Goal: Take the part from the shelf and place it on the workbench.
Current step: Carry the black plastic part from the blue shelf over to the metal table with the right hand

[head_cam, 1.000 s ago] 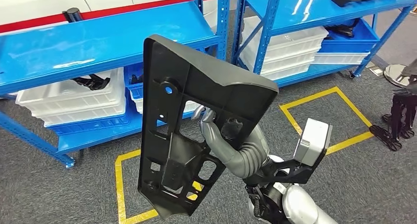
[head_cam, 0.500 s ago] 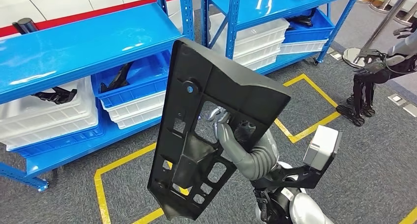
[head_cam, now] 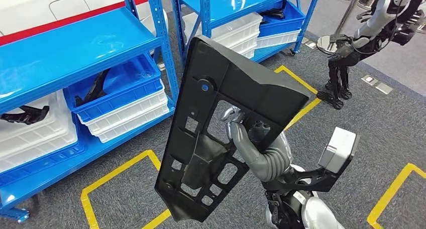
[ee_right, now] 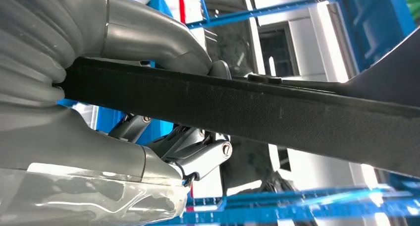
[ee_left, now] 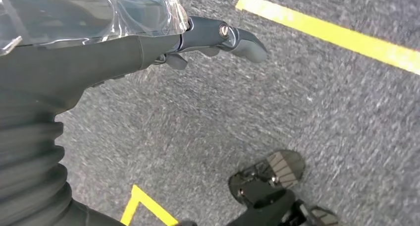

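Gripping black part (head_cam: 221, 133) in right hand (head_cam: 246, 138); left hand (ee_left: 148, 42) empty, fingers extended; blue shelves (head_cam: 75, 43) behind.

part (head_cam: 211, 138): large black flat plastic panel with cutouts | tilted, near upright | held above grey floor

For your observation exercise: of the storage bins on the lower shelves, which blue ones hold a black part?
The open blue bin atop the white stack on the near shelf; a black part leans inside. The far rack's blue bin shows one too.
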